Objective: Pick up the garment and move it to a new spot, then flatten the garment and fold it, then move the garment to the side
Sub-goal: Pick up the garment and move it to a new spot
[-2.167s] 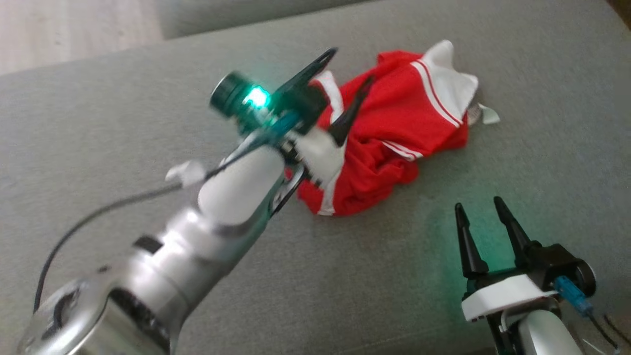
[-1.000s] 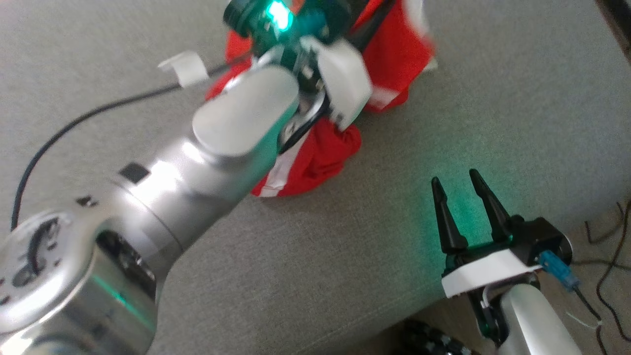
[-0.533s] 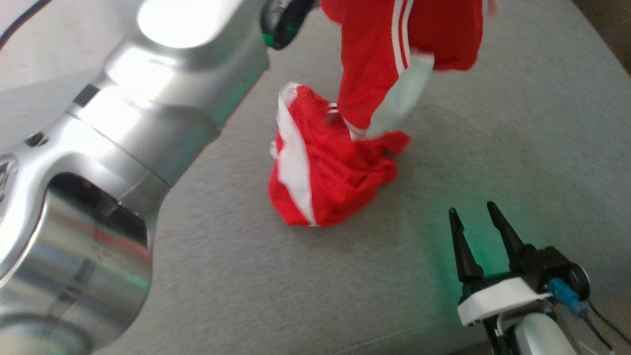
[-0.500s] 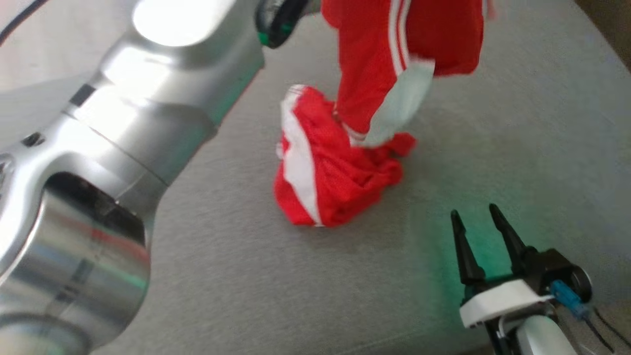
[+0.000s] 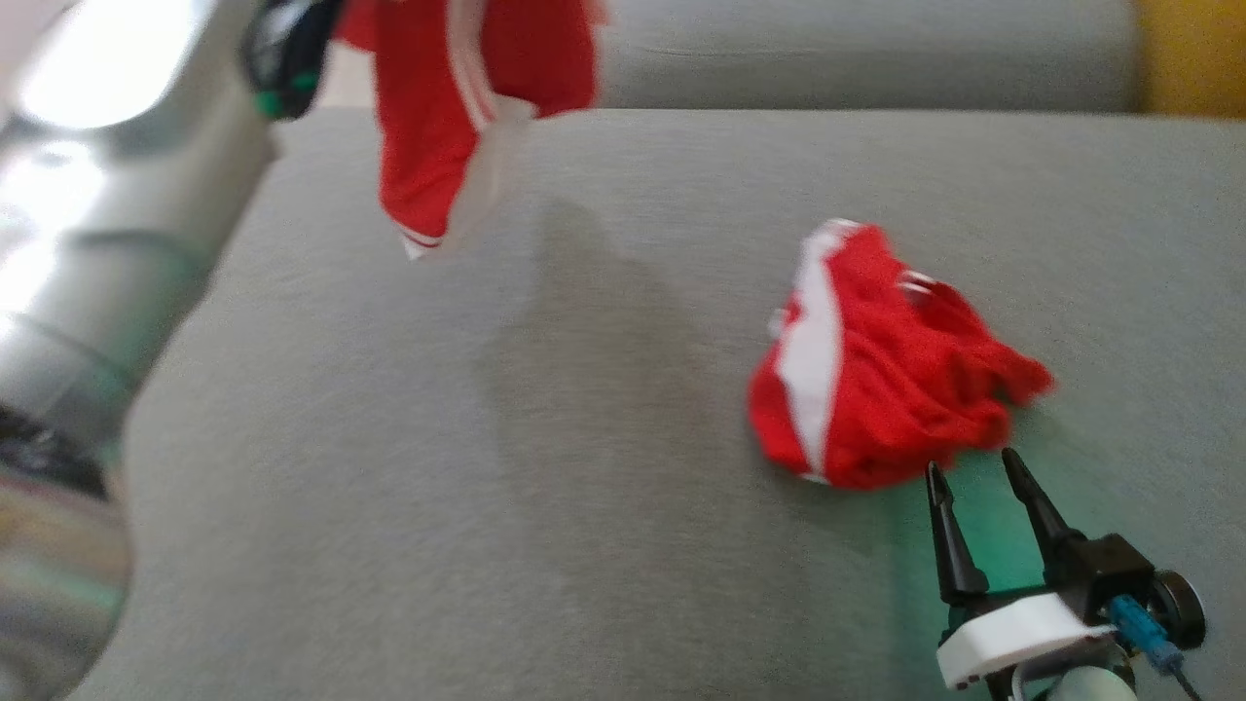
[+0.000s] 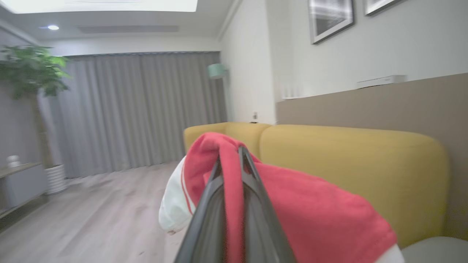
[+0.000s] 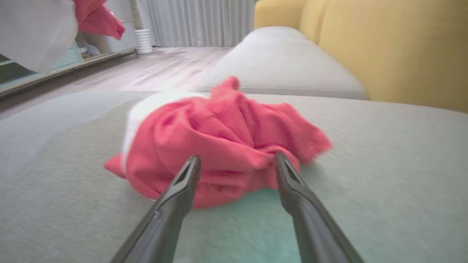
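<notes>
Left of heap (image 5: 876,389), my left tool (image 6: 231,157) pinches garment (image 5: 438,127) aloft; right tool (image 5: 971,463) wide. Best: carry clear of heap, lower slowly.

Left gripper (image 6: 230,157) raised, fingers (image 6: 256,204) pressed together; right gripper (image 5: 971,464) low, fingers (image 5: 949,545) spread.

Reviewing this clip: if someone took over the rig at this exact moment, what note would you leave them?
Left hand: shut on the garment, which hangs in the air above the far left of the grey cushion.
Right hand: open and empty, fingers pointing at a second red-and-white bundle lying crumpled on the cushion just ahead of it.
Done: garment picked up.
Left: set it down at a new spot, flatten, fold, move aside.
No lettering can be made out on either piece.
</notes>
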`<state>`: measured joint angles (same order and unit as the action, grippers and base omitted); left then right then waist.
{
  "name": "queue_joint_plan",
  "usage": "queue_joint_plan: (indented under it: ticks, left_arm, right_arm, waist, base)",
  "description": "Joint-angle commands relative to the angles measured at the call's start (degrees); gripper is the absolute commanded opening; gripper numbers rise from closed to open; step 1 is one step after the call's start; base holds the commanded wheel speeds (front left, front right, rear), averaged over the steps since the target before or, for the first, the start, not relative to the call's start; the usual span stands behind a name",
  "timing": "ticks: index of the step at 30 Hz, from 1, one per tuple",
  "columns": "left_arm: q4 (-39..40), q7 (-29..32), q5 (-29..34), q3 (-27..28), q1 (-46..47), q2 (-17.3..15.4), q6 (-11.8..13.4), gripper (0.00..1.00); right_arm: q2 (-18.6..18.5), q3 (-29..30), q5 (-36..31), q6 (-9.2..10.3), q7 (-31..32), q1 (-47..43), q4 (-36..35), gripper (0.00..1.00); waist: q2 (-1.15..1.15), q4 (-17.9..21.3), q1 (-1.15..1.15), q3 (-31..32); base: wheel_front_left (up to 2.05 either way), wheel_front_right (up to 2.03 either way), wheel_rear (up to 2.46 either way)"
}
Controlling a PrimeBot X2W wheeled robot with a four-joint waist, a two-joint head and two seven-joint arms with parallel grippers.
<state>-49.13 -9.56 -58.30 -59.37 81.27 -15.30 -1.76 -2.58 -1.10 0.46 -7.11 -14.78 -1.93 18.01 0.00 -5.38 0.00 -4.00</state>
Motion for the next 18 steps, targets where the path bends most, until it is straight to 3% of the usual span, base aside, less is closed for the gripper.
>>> queue_joint_plan:
  ticks: [1,10,18]
  left_arm:
    - [0.5,0.1,0.3,1.8,2.8,-3.4,0.5,0.0]
    - [-2.1,-1.0,-1.5,2.2,-5.6,-10.6,0.5,0.0]
    - [-3.6,-2.5,-2.8,2.2,-12.2,-13.0,-0.8,0.0]
  right_arm:
    - [-0.3,-1.4,-0.5,-0.37,-0.2,1.1,-2.0,1.0]
    - [-0.5,-1.8,-1.8,-0.37,-0.2,0.7,-2.3,1.0]
    - [-1.2,-2.1,-1.9,-0.37,-0.2,1.2,-2.8,1.0]
  waist:
    - [0.0,-6.0,0.0,1.3]
    - [0.0,-12.2,0.0,0.7]
    - [0.0,-12.2,0.0,-2.2]
  base:
    - [0.0,0.0,0.0]
    - [0.0,0.0,0.0]
    - [0.0,0.0,0.0]
